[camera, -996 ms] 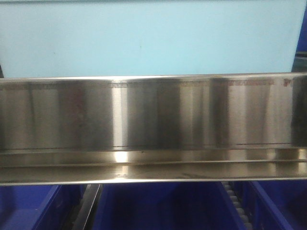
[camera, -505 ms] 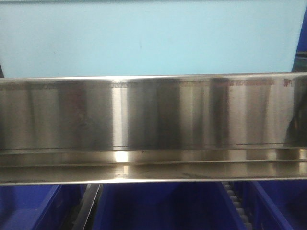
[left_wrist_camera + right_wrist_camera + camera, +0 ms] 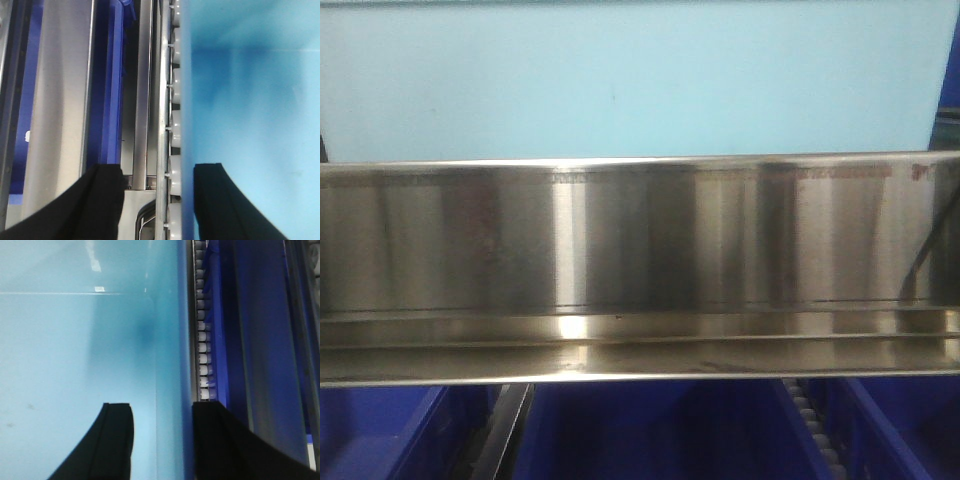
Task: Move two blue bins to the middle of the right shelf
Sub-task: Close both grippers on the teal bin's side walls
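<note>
Parted jaws astride blue bin [image 3: 250, 100] edge

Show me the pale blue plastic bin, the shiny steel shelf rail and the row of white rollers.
pale blue plastic bin [image 3: 640, 80]: front view, middle of its flat wall.
shiny steel shelf rail [image 3: 640, 240]: front view, centre of its brushed face.
row of white rollers [image 3: 176, 125]: left wrist view, one middle roller.

Matte black left fingers [image 3: 105, 200], curved outer edges, flat tips, black right fingers [image 3: 117, 440]
</note>
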Tool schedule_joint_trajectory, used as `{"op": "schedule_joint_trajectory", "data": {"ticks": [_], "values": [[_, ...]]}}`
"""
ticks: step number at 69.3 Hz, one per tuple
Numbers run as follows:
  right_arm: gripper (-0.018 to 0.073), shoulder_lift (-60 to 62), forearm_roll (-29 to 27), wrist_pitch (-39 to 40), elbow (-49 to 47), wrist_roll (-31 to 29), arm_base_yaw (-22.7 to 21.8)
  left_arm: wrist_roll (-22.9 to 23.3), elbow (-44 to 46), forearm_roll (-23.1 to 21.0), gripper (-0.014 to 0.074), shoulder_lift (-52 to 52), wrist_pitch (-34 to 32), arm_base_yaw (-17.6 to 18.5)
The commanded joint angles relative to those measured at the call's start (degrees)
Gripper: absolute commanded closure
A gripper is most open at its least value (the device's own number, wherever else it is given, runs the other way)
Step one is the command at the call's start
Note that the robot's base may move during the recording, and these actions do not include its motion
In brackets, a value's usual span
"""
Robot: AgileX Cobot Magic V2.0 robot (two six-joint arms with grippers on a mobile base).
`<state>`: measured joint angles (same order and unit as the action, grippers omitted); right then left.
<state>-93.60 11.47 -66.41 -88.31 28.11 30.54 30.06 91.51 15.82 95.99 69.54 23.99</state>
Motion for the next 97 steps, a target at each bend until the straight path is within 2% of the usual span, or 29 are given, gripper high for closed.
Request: {"op": "schedule_joint_trajectory", "data": {"ticks": [1,17,37,42,60,68,73,77,97], "values": [[0.0378,0.22,0.61,-0.11,-0.47,-0.34,-0.19,0.1,0.46,-0.29,0.0351,-0.02,0.0,0.32],[0.0378,0.22,0.61,-0.11,-0.47,-0.34,-0.19,0.1,0.46,-0.29,0.0351,-0.02,0.0,0.32],[0.0378,0.22,0.61,-0.11,-0.47,-0.34,-0.19,0.1,0.46,-2.46,0.0354,-0.02,0.0,0.32],[0.0378,0.22,0.61,-0.11,-0.47,-0.34,-0.19,0.1,0.46,-2.46,0.0381,-0.02,0.0,0.32],[0.0381,0.22,0.61,-0.11,-0.47,-0.34,-0.19,0.1,0.46,-3.46,0.0586,-0.02,-0.11,0.32],[0.0478,0.22,0.61,-0.11,-0.47,-0.34,-0.19,0.1,0.46,-3.46,0.065,-0.02,-0.01,0.32],[0.0615,0.22,0.61,-0.11,-0.47,-0.34,-0.19,0.1,0.46,-3.21,0.0706,-0.02,-0.01,0.32],[0.0719,0.22,0.61,-0.11,-0.47,-0.34,-0.19,0.1,0.46,-2.65,0.0707,-0.02,-0.01,0.32],[0.0721,0.83,1.83,-3.46,-4.37,-0.34,0.54,0.59,3.55,-0.74,0.0707,-0.34,0.42,1.05]]}}
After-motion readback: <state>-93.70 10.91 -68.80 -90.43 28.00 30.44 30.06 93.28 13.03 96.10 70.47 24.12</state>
